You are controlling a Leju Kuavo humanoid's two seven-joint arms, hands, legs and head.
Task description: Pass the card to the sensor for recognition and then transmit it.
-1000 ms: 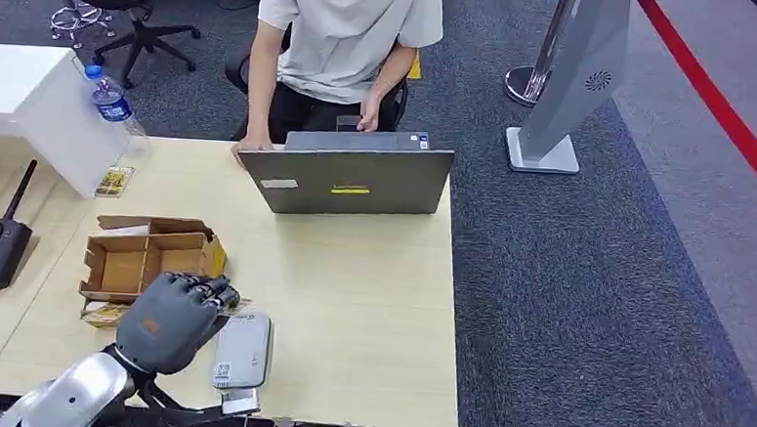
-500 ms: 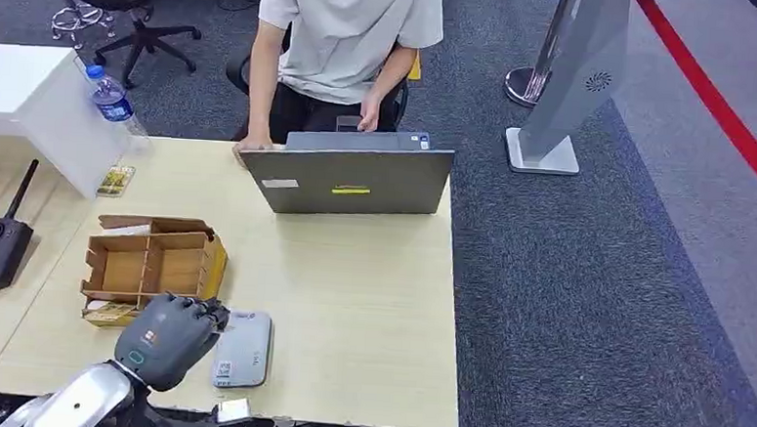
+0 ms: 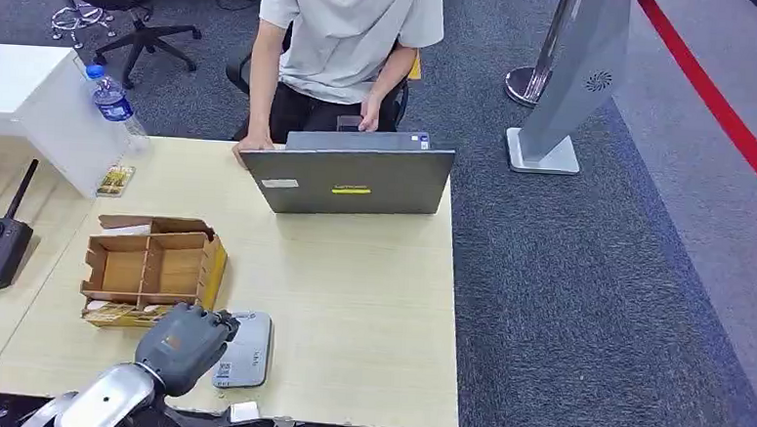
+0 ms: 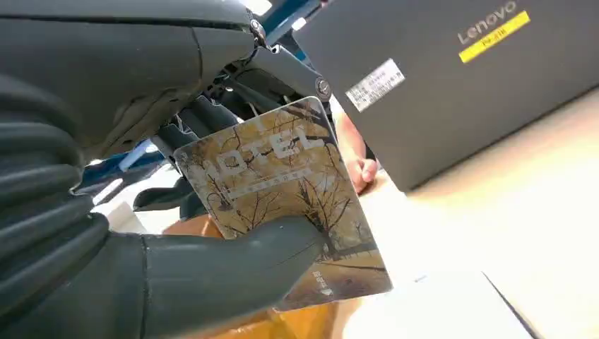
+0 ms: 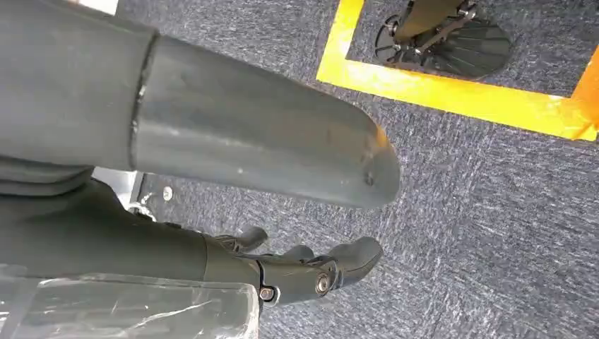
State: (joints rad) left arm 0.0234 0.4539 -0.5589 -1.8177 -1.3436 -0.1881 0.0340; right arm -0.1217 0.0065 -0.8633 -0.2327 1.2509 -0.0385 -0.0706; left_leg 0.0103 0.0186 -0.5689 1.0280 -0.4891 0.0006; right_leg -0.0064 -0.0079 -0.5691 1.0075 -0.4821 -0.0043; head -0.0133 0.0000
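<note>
Head view has the left hand (image 3: pixel 190 341) low at the table's (image 3: pixel 369 311) near edge, partly over the grey sensor (image 3: pixel 246 348), next to the cardboard box (image 3: pixel 152 265). Left wrist view shows the card (image 4: pixel 282 201) pinched between thumb and fingers, hovering just above the sensor's pale corner. My take: lift the card and carry it on, forward and to the right, don't squeeze harder. Right hand (image 5: pixel 311 272) hangs over the carpet, fingers loosely curled, holding nothing
</note>
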